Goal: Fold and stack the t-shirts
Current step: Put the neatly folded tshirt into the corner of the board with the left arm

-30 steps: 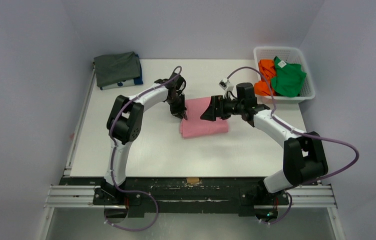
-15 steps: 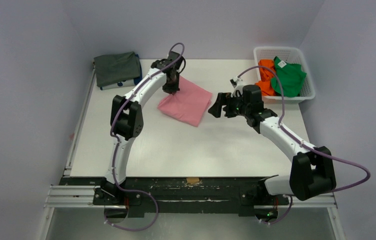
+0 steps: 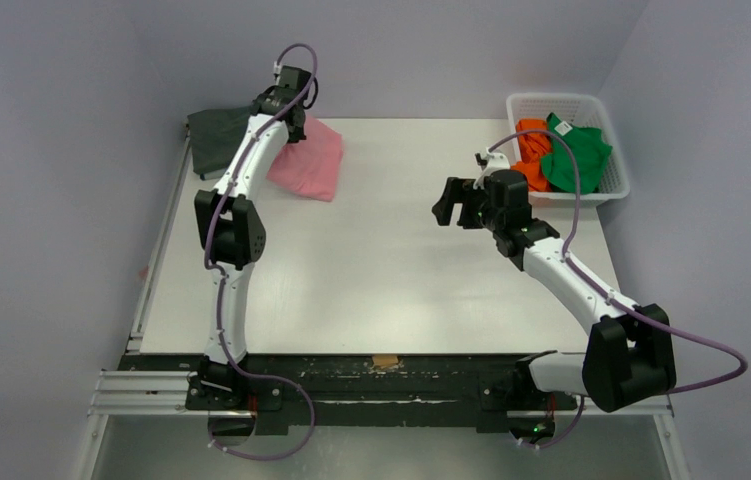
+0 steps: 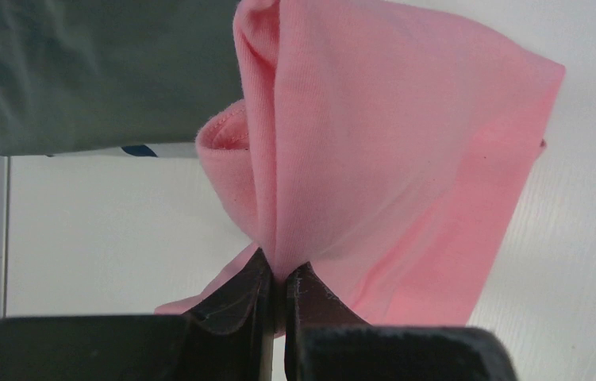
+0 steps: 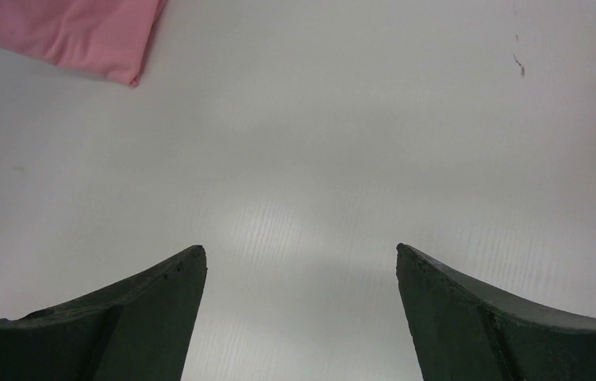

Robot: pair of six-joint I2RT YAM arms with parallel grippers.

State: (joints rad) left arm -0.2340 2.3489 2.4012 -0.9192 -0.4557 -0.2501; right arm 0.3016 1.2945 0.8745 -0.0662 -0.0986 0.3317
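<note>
Pink t-shirt (image 3: 311,162) in pinch of left hand (image 4: 278,274), arm (image 3: 243,172) outstretched far leftward.

Bright even light, soft shadows, near fingers blurred

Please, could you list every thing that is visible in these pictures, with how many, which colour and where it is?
pink t-shirt: 1, pink, folded, pinched in the left tool, far left of the table
dark grey t-shirt: 1, dark grey, folded, far left corner, beside the pink one
blue cloth: 1, blue, only a sliver showing under the dark grey t-shirt
orange t-shirt: 1, orange, crumpled in the basket
green t-shirt: 1, green, crumpled in the basket, partly over the orange one
basket: 1, white plastic lattice, far right corner
table: 1, white
left tool: 1, black, shut on the pink t-shirt
right tool: 1, black, open, empty, over bare table
</note>
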